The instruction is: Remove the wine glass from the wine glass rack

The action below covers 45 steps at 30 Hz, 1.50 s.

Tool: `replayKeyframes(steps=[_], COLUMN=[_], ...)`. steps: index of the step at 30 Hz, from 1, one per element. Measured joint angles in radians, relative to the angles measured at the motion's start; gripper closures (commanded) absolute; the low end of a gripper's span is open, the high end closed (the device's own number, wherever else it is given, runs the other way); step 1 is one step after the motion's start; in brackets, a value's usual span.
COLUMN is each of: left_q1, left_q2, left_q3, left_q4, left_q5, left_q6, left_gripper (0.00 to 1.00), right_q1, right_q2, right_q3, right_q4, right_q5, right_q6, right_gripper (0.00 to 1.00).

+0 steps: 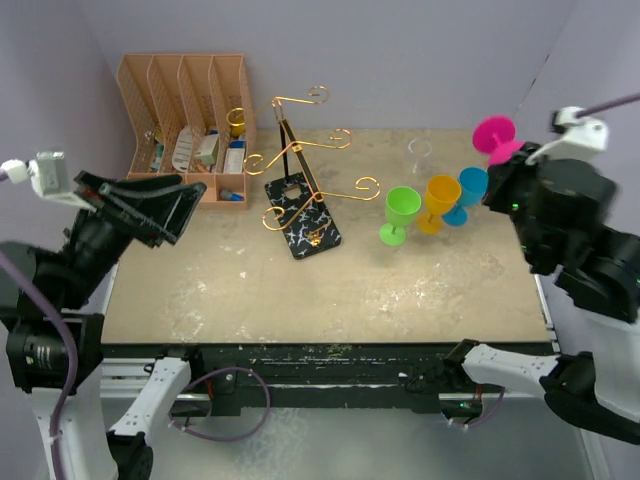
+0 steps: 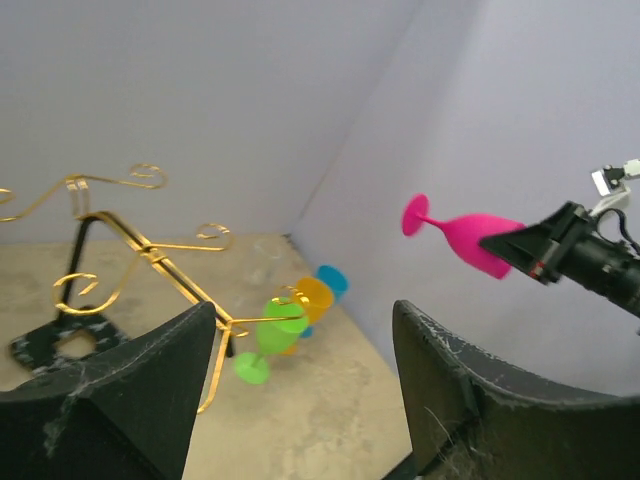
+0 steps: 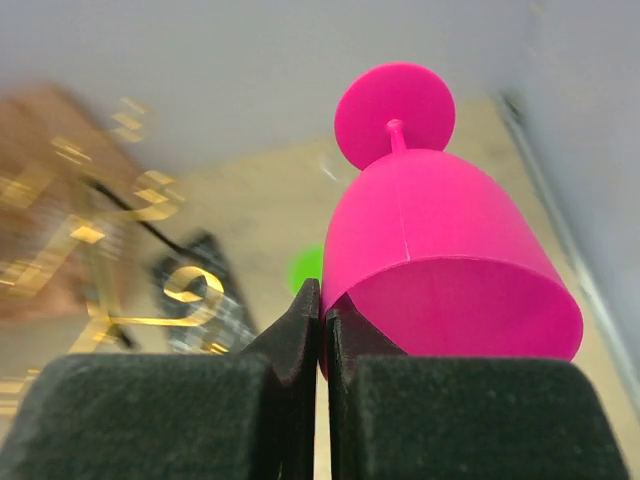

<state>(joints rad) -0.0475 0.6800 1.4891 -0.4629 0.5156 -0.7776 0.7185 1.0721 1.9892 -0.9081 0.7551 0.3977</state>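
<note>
The gold wire wine glass rack (image 1: 296,150) stands on its black marbled base (image 1: 304,220) at the table's back middle; the left wrist view shows its scrolled arms (image 2: 140,250) too. A pink wine glass (image 1: 494,135) is in the air at the far right, well clear of the rack and tilted with its foot up. My right gripper (image 3: 324,300) is shut on its rim (image 3: 440,250). My left gripper (image 1: 185,210) hangs open at the left edge with nothing between its fingers (image 2: 150,380). From there the pink glass (image 2: 470,235) is seen in the right gripper's tips.
Green (image 1: 400,212), orange (image 1: 438,200) and blue (image 1: 468,190) wine glasses stand in a row on the table right of the rack. An orange slotted organiser (image 1: 185,100) with small items fills the back left corner.
</note>
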Motion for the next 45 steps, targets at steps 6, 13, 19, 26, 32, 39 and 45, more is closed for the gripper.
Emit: replayKeyframes(steps=[6,13,19,26,32,39,45], left_q1=[0.000,-0.002,-0.047,-0.100,-0.167,-0.258,-0.291], left_q2=[0.242,0.384,0.406,0.445,0.475,0.512,0.528], left_q3=[0.179,0.193,0.252,0.293,0.293,0.315,0.316], left_q4=[-0.244,-0.400,-0.438,-0.444,-0.452,-0.475,-0.490], left_q5=[-0.071,-0.121,-0.130,-0.155,-0.209,-0.282,-0.304], left_q6=[0.224,0.320,0.355,0.384,0.417,0.458,0.480], left_gripper=[0.26,0.26,0.27,0.27,0.27,0.27,0.27], right_q1=[-0.006,-0.061,-0.222,-0.402,-0.519,-0.524,-0.525], right_q2=[0.089,0.092,0.050,0.098,0.201,0.314,0.372], right_q3=[-0.121,-0.341,-0.536,-0.663,-0.706,-0.698,-0.682], right_q4=[-0.312,-0.372,-0.276,-0.106,-0.001,0.055,0.058], right_q5=[0.076,-0.112,-0.310,-0.521,-0.626,-0.715,-0.751], right_q6=[0.114,0.147,0.085,-0.016,-0.078,-0.107,-0.122], right_gripper=[1.00,1.00,1.00,1.00,1.00,1.00,1.00])
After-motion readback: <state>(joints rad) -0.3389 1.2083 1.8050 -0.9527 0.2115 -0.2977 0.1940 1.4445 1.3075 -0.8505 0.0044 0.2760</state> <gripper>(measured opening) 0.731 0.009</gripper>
